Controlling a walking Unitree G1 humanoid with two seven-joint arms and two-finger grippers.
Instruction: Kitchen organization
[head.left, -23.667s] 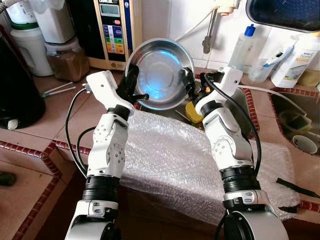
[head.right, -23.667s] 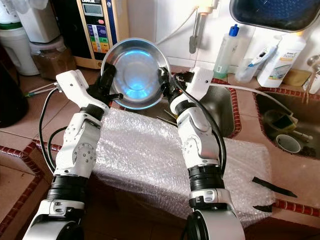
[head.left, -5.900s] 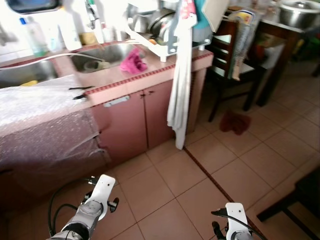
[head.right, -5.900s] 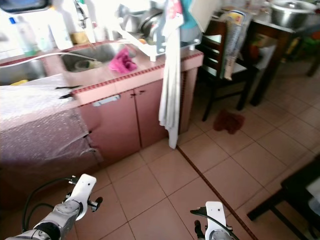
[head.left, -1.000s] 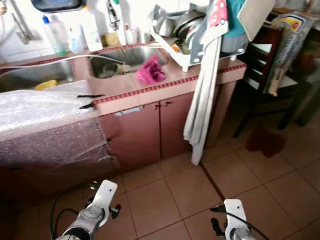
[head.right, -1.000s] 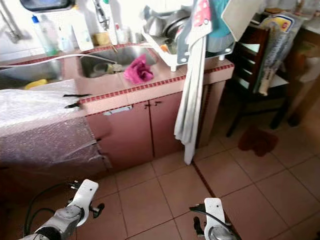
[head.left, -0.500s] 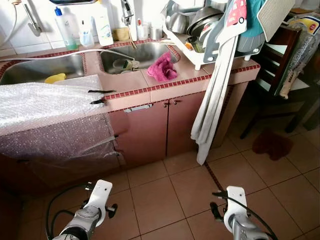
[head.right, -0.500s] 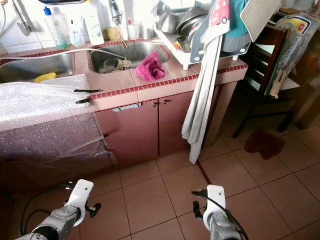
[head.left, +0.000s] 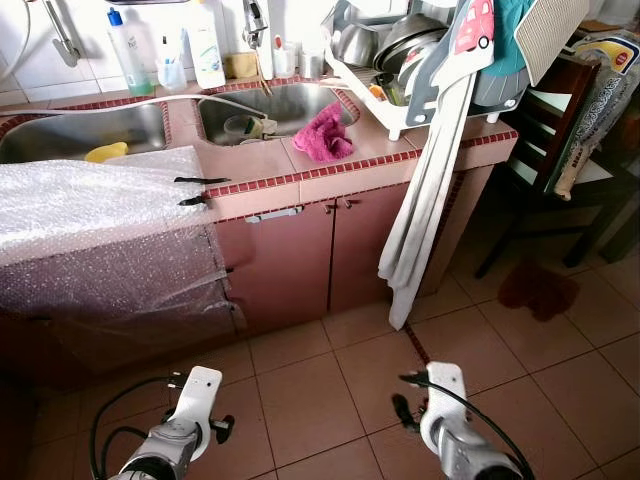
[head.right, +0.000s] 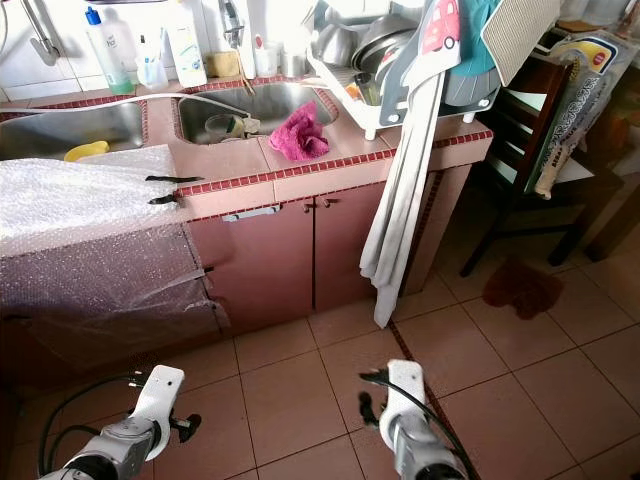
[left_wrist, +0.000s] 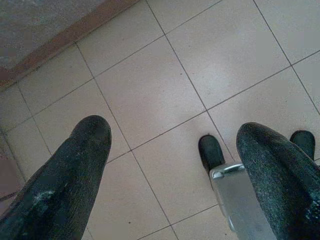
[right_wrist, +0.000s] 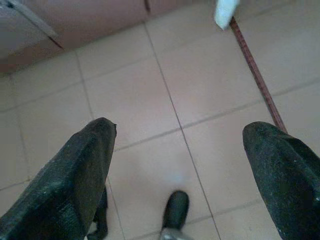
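I stand on the tiled floor facing a pink-tiled kitchen counter (head.left: 300, 180) with a steel sink (head.left: 275, 105). A pink cloth (head.left: 325, 132) lies on the counter beside the sink. A dish rack (head.left: 400, 60) full of steel pots stands at the counter's right end, with a white towel (head.left: 425, 200) hanging down from it. Both arms hang low over the floor. My left gripper (left_wrist: 175, 165) and right gripper (right_wrist: 185, 165) are open, with nothing but floor tiles between their fingers.
Bubble wrap (head.left: 90, 220) drapes over the counter's left part. Bottles (head.left: 125, 55) stand at the back wall, and a yellow item (head.left: 105, 152) lies in the left basin. A dark chair (head.left: 560, 150) and a red cloth on the floor (head.left: 535, 285) are at the right.
The view has shifted slightly as I move. My right arm has swung a little to the left in the picture. Both grippers stay open.
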